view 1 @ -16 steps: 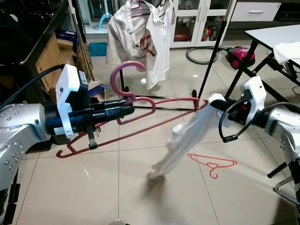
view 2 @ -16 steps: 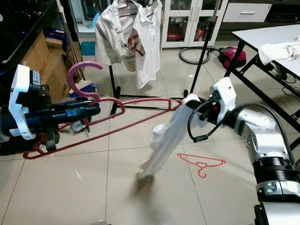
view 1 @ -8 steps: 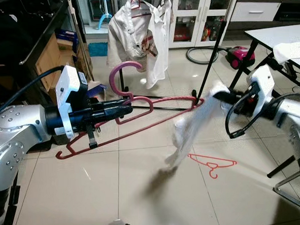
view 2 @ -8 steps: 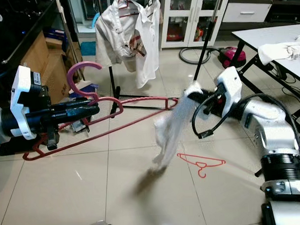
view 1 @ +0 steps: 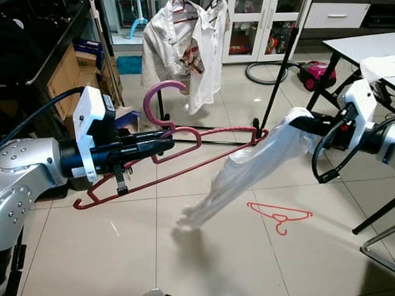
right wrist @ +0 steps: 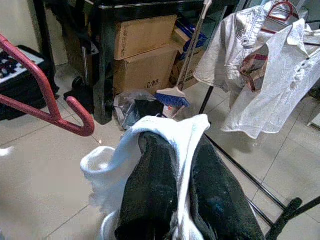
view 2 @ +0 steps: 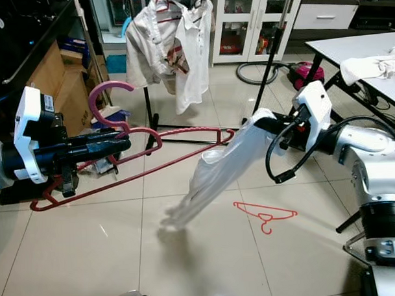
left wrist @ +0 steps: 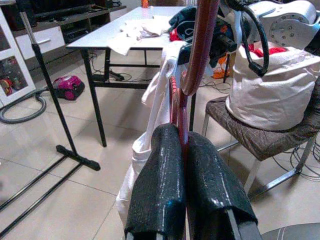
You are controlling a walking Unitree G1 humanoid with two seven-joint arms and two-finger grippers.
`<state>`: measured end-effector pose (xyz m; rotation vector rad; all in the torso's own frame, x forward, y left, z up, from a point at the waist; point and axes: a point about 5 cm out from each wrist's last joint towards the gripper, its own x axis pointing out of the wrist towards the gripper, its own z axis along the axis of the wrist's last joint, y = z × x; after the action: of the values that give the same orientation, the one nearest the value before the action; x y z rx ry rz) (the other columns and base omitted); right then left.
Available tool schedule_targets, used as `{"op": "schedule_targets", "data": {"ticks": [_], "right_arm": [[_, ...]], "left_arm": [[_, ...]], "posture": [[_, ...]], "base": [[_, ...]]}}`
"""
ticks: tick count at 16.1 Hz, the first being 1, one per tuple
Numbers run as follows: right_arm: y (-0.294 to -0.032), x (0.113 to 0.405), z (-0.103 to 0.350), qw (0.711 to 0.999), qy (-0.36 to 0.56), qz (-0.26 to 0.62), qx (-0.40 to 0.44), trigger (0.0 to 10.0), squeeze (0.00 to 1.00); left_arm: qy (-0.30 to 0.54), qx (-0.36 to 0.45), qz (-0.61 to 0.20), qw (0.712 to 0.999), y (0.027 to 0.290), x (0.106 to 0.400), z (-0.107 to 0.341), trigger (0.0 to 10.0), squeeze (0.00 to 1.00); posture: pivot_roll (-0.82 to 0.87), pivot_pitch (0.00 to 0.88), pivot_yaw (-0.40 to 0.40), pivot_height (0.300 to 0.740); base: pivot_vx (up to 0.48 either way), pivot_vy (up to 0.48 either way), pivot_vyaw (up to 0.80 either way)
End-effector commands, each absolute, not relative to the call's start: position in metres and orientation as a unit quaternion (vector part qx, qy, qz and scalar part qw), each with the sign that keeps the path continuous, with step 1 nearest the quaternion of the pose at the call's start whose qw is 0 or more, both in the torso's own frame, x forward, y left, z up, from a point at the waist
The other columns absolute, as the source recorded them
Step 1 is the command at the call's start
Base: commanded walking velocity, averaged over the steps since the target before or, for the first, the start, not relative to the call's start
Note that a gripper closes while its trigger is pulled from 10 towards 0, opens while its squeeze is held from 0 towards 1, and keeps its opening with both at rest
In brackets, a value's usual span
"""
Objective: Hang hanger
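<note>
Holding the hanger (view 1: 178, 155) level across the front, out over the floor; left gripper (view 1: 160, 145) clamping tight on its neck just below the hook. Right gripper (view 2: 261, 124) pinching one end of a white garment (view 1: 244, 175), with the cloth folding over both fingers (right wrist: 150, 195) in the right wrist view and the rest trailing down toward the tiles (view 1: 123, 248), clear of the hanger's far tip.

Judging the hanger stiff, light and thin: likely to pivot if gripped off centre, so the neck looking like the sound place to hold it, leaving the hook free for the rack (view 1: 279, 61). Judging the garment soft and limp, apt to slide off a smooth arm, so a hold near the collar or shoulder seeming wiser than a loose edge.

Counting: one hanger in hand, one more red hanger (view 1: 281, 216) lying on the floor, two shirts (view 1: 187, 51) hanging on the rack behind, one garment in the right gripper.
</note>
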<state>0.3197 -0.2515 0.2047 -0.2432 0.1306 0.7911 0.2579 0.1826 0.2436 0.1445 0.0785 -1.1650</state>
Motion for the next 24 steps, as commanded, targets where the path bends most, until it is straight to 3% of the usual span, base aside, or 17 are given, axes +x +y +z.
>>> {"op": "schedule_targets", "data": {"ticks": [1, 17, 24], "right_arm": [[-0.257, 0.317, 0.213, 0.914, 0.052, 0.385, -0.121, 10.0, 0.0], [-0.251, 0.3, 0.238, 0.897, 0.034, 0.42, -0.134, 10.0, 0.0], [-0.235, 0.294, 0.244, 0.878, 0.024, 0.457, -0.138, 10.0, 0.0]], "left_arm": [[0.029, 0.078, -0.553, 0.829, 0.181, 0.258, 0.249, 10.0, 0.0], [0.072, 0.075, -0.529, 0.842, 0.193, 0.266, 0.221, 10.0, 0.0], [0.076, 0.079, -0.532, 0.84, 0.191, 0.267, 0.216, 10.0, 0.0]], "posture": [[0.0, 0.0, -0.003, 0.74], [-0.01, 0.0, -0.007, 0.74], [-0.01, 0.0, -0.01, 0.74]], "base": [[0.0, 0.0, 0.0], [0.0, 0.0, 0.0], [0.0, 0.0, 0.0]]}}
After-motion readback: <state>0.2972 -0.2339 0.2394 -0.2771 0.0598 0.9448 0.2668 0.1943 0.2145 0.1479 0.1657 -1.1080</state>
